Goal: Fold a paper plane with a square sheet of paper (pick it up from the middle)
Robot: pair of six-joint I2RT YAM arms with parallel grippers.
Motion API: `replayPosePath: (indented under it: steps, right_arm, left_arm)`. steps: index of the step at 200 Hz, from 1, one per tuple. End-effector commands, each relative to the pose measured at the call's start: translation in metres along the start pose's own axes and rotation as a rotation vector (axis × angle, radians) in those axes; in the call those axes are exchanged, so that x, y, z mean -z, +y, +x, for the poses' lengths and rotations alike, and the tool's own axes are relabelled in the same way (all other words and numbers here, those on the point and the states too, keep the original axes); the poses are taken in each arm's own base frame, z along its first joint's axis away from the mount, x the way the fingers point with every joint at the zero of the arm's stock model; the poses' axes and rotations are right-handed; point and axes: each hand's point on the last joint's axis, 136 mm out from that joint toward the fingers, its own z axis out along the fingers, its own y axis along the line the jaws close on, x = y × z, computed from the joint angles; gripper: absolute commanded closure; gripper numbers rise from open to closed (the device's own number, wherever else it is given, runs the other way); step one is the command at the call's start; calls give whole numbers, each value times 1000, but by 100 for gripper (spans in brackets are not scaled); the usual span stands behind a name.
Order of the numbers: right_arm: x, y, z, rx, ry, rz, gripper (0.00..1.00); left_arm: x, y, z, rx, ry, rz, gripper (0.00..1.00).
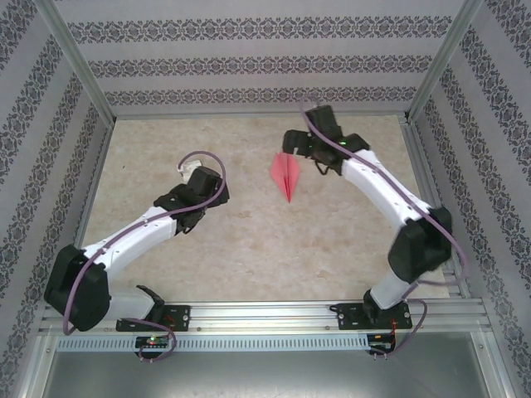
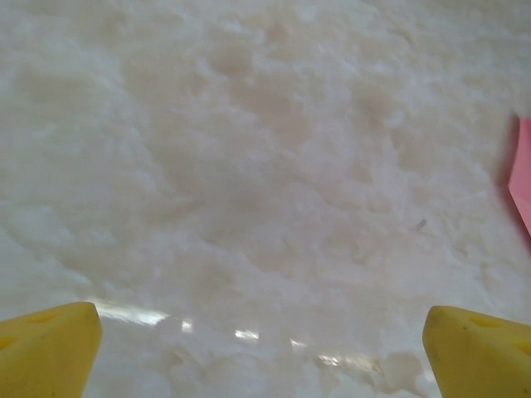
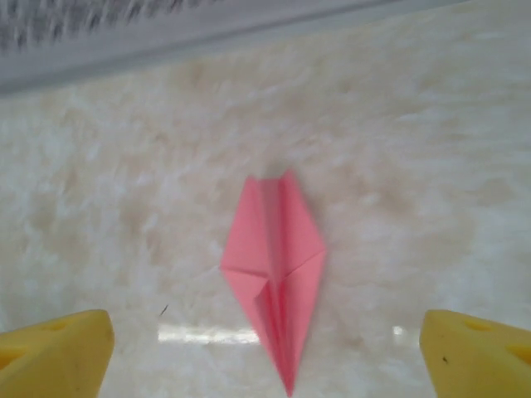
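The right gripper [image 3: 265, 356] is held wide open and empty, its two yellow fingertips [image 3: 54, 352] set well apart at the lower corners of the wrist view. The paper plane [image 3: 278, 274] is seen lying flat on the counter [image 3: 431, 207], between the lines of the fingertips and a little ahead of them, touched by neither. Its long axis runs straight away from the wrist camera, with the sharp point nearest and the wide end farthest, so the jaws would close across its width, not along its length.

From above, the right gripper [image 1: 292, 145] is found just beside the wide far end of the plane [image 1: 286, 176], whose point is directed toward the arm bases. The left gripper [image 1: 189, 170] is well apart to the left, also fully open with nothing in it; only a pink sliver of the plane [image 2: 523, 178] is caught at the right edge of its wrist view. The right arm is therefore judged the nearer.

Bare counter is left on every side of the plane. The back wall's rail [image 3: 249, 33] lies beyond its wide end, near enough to limit a forward reach.
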Motion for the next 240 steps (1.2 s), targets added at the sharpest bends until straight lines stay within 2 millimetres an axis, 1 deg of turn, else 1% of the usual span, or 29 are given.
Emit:
replayPosePath:
  steps: [1,6,18,31,38,55,65,74,87,99,111,125,151,167,184,199,214,227,240]
  right_arm:
    - [14,-65,-1,-27,-104,192,2]
    - [21,-78,-4,-35,-136,220,2]
    - [33,-112,-2,-56,-194,297,2]
    - [44,-152,6,-88,-259,410,2]
    - [47,-170,12,-104,-291,453,2]
    - [48,-204,28,-117,-346,512,2]
    - [46,-217,37,-122,-358,530,2]
    - [42,-224,44,-104,-357,548,2]
    - [32,-229,52,-55,-367,558,2]
    - [24,-234,59,-12,-369,578,2]
    - [17,-240,65,6,-367,602,2]
    - [9,-240,70,17,-385,582,2]
    - [0,-222,65,59,-490,438,2]
    - [-4,-215,61,103,-501,402,2]
    - [-2,-217,57,123,-534,401,2]
    - [-4,-221,57,96,-570,353,2]
    - [-10,-224,60,81,-577,313,2]
    - [-14,-218,62,103,-571,275,2]
    - [-22,-219,65,105,-561,261,2]
  left_arm:
    - [11,44,-32,-45,-122,-127,0]
    - [13,53,-37,-37,-141,-149,0]
    - [17,75,-46,-24,-189,-205,0]
    - [20,99,-53,-12,-244,-270,0]
    - [20,112,-53,-4,-268,-305,0]
    - [18,136,-52,2,-306,-362,0]
    - [14,149,-49,4,-302,-391,0]
    - [8,156,-47,-1,-294,-390,0]
    - [-3,163,-46,-24,-299,-383,0]
    - [-12,164,-46,-61,-331,-367,0]
    - [-20,162,-46,-87,-370,-327,0]
    - [-27,152,-48,-105,-406,-238,0]
    - [-36,129,-54,-206,-447,-106,0]
    - [-40,121,-55,-225,-476,-38,0]
    - [-42,112,-54,-222,-491,46,0]
    - [-40,105,-53,-222,-528,93,0]
    - [-45,104,-49,-228,-519,104,0]
    - [-51,101,-45,-240,-510,117,0]
    - [-60,102,-42,-243,-495,114,0]
